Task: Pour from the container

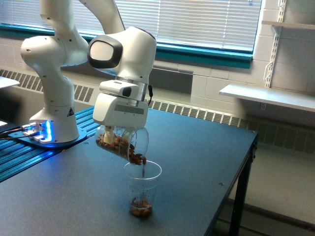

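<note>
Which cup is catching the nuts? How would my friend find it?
Look at the dark table, near its front edge, under the white robot arm. An upright clear cup stands there with brown bits at its bottom. The other cup is tilted in the gripper above it, while this one rests on the table.

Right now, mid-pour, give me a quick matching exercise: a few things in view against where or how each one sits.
Things:
1. container
2. receiving cup
3. gripper
4. robot base

States:
A. upright on the table, a few brown bits at its bottom
B. at the exterior view's left, blue light glowing beside it
C. tilted, mouth down over the other cup's rim
D. clamped on the tilted cup from above

Pairs: 1-C, 2-A, 3-D, 4-B
</note>
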You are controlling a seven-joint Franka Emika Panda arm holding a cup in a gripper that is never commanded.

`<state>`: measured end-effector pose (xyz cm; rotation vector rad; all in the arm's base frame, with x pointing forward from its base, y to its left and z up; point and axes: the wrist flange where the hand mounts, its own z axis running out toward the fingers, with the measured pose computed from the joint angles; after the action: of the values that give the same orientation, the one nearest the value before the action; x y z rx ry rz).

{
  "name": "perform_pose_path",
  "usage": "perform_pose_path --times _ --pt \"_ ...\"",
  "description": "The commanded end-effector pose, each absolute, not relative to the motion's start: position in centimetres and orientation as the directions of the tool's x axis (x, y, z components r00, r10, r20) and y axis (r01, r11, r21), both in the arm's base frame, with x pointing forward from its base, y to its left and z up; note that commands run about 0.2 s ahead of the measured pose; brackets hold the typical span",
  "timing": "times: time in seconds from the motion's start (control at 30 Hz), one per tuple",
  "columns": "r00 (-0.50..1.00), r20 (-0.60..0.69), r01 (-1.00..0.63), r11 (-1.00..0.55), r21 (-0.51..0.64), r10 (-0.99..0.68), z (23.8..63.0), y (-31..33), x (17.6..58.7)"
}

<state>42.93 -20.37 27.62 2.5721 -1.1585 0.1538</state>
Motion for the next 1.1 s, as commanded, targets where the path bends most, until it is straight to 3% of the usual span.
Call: perform_pose_path --times 0.03,1.1 --pt "0.675 0.230 -0.737 -0.626 0.256 -0.701 27.83 -20.10 43.54" --pt "0.685 0.206 -0.723 -0.621 0.303 -0.699 28.22 -20.59 44.40"
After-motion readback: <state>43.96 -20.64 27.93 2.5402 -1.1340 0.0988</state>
